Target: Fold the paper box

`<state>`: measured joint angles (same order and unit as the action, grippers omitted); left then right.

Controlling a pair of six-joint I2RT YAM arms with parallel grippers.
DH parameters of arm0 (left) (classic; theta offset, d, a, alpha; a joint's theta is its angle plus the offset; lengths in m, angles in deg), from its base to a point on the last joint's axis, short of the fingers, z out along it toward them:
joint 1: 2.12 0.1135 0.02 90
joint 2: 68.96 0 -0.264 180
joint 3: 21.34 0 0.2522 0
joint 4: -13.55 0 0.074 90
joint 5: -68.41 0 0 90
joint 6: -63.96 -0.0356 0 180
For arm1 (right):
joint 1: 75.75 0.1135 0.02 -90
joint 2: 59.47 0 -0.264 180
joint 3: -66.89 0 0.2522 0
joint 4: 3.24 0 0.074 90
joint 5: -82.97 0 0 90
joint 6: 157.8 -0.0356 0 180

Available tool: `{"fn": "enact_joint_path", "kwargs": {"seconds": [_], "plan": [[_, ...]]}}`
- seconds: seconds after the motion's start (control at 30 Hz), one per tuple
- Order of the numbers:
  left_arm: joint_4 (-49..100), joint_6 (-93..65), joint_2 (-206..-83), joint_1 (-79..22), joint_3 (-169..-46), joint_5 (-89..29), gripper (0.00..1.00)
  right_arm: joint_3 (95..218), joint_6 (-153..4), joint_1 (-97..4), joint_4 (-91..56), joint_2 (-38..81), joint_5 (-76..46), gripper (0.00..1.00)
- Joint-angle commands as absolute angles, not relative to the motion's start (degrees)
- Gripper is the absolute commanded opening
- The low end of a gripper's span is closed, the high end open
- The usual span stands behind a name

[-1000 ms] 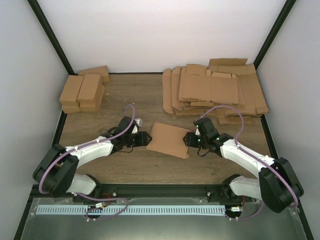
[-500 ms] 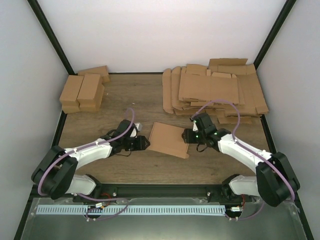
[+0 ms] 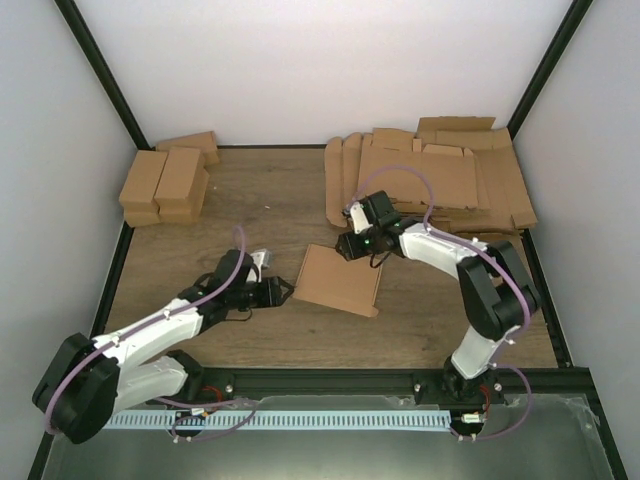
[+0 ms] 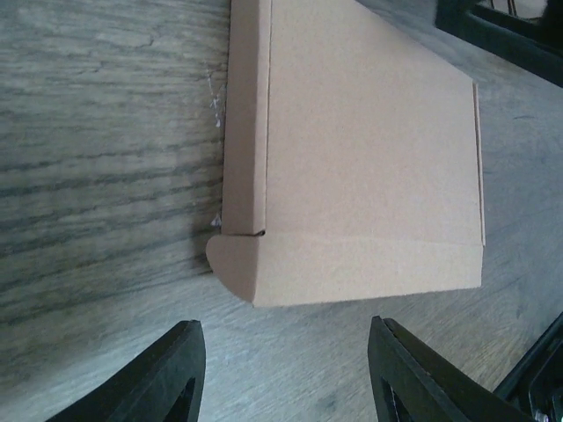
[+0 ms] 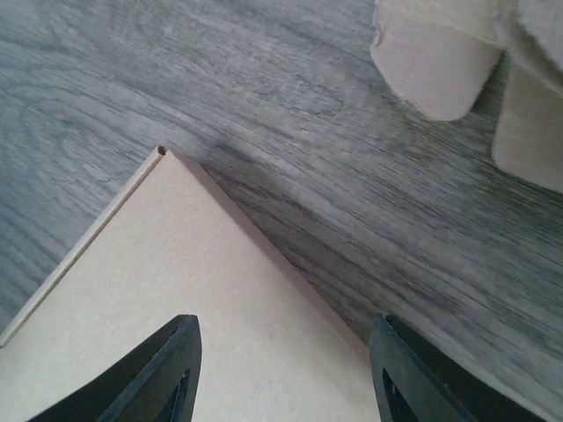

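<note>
Both stand spread, pinching nothing: the left pincer (image 4: 283,327) just short of the paper box (image 3: 338,280), flat mid-frame on the tabletop (image 3: 250,200); the right pincer (image 5: 281,321) over its upper corner; light, thin cardboard, probably slippery; grip a flap edge.

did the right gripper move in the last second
Yes: the right gripper went left and farther back, closer to the heap of flat blanks.

We look into a robot lab cell: plain white walls (image 3: 330,60), black metal frame posts (image 3: 98,70), wood-grain table (image 3: 260,190).
</note>
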<state>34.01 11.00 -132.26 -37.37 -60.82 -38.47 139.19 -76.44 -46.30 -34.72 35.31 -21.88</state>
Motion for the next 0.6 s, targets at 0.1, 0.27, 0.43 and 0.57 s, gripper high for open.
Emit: {"fn": "enact_joint_path", "kwargs": {"seconds": [0.1, 0.27, 0.43, 0.57], "plan": [[35.1, 11.7, -127.8, -37.4, -58.9, -38.2, 0.54, 142.9, -70.8, -46.6, -34.7, 42.0, -33.3, 0.55], [36.5, 10.8, -126.9, -37.4, -60.0, -37.3, 0.54, 140.9, -68.0, -46.5, -33.4, 41.8, -42.9, 0.54], [37.5, 10.1, -126.6, -37.4, -60.8, -37.0, 0.54, 138.0, -66.7, -46.5, -33.1, 39.2, -48.7, 0.50], [37.4, 10.0, -126.5, -37.4, -60.9, -36.8, 0.54, 137.1, -69.1, -46.8, -32.2, 38.6, -42.4, 0.51]]}}
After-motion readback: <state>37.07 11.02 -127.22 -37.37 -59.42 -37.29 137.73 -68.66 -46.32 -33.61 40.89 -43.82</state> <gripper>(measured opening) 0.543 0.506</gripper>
